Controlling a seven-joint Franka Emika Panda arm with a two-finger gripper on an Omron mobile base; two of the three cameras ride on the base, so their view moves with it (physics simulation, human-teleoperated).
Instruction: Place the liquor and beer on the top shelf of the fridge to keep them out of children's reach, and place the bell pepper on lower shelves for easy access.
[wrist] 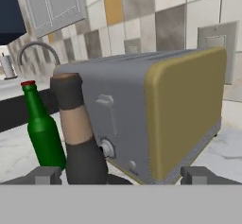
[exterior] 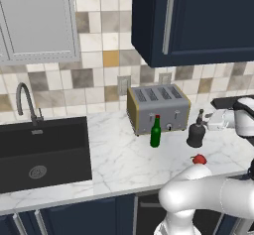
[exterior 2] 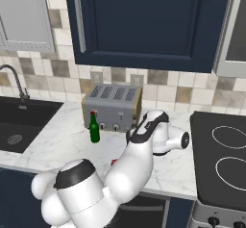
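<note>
The liquor (wrist: pixel 78 138) body is cut off at the hand view's bottom; the bell pepper (exterior: pixel 199 158) sits half hidden (behind the arm).

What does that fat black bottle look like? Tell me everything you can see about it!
The liquor is a squat black bottle with a round, bulging body, a thin neck and a brownish stopper. It looks like dark glass. It stands upright on the white marble counter, just in front of the right end of the grey toaster, with the green beer to its left and the small red bell pepper nearer the counter's edge. The hand is open right beside it, a fingertip on either side, not gripping.
</note>
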